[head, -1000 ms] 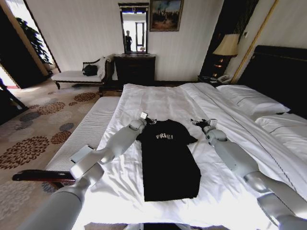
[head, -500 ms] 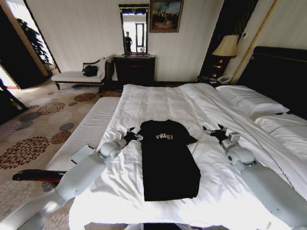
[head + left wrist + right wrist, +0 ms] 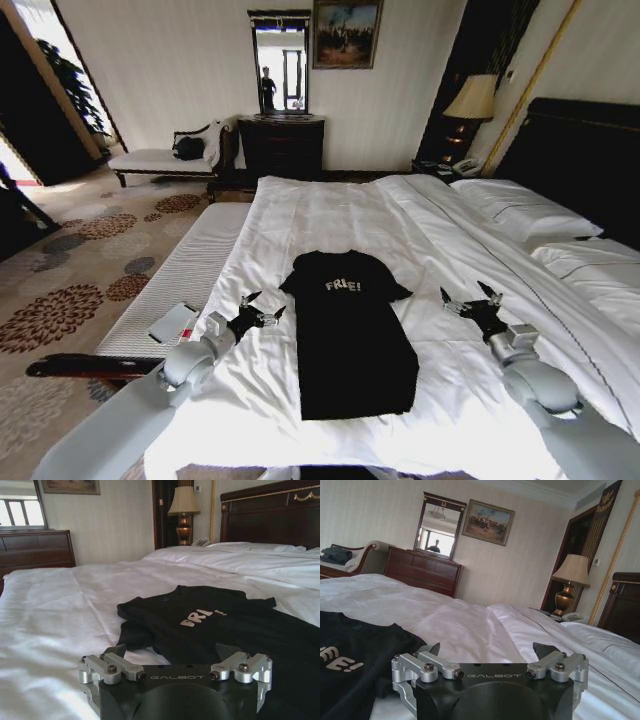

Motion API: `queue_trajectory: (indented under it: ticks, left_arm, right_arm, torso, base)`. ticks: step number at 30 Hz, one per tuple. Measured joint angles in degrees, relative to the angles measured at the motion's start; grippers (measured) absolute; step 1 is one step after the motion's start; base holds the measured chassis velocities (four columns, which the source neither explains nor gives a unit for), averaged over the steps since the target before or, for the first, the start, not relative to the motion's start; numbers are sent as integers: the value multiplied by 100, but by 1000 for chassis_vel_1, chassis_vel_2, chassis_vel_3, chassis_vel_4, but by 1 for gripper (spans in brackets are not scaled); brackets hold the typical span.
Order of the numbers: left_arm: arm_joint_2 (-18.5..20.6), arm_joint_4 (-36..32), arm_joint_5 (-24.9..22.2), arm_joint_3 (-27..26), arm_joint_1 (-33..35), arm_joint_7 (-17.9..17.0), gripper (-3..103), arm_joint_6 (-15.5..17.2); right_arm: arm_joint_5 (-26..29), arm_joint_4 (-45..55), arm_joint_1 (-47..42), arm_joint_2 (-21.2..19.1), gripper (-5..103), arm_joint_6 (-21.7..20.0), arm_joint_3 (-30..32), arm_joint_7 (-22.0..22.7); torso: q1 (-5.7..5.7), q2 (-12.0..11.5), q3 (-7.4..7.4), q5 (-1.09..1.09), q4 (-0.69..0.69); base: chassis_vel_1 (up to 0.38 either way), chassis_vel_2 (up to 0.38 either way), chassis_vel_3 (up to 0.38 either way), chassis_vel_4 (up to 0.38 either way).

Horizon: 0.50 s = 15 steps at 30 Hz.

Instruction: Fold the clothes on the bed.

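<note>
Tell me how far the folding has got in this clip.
Done: the black short-sleeved T-shirt lies on the white-covered bed as a narrow strip, sleeves still sticking out. In hand: nothing; the left gripper and right gripper flank it, jaws open and empty. Left: probably a lengthwise fold of hem towards collar.

T-shirt (image 3: 350,335) – soft matt black cloth; bed (image 3: 330,215) – smooth white fabric w/ creases.

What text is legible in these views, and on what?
"FREE!": white lettering across the chest of the black T-shirt lying on the bed.
"GALBOT": on the body of the left gripper, jaws open.
"GALBOT": on the body of the right gripper, jaws open.
Nothing else is readable.
</note>
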Motion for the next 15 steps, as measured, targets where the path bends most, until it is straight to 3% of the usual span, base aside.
queue_trajectory:
  ticks: [7,15]
  left_arm:
    - [-92,-421,-15,-194,940,1,100,19]
    - [-83,-1192,-336,-730,2277,-3,100,91]
  right_arm:
    - [119,52,-296,355,100,23,131,-9]
    - [80,75,-264,728,100,-207,-40,114]
  torso:
    - [1,-1,1,1,0]
    - [1,-1,0,1,0]
  base:
    - [0,0,0,0]
    - [0,0,0,0]
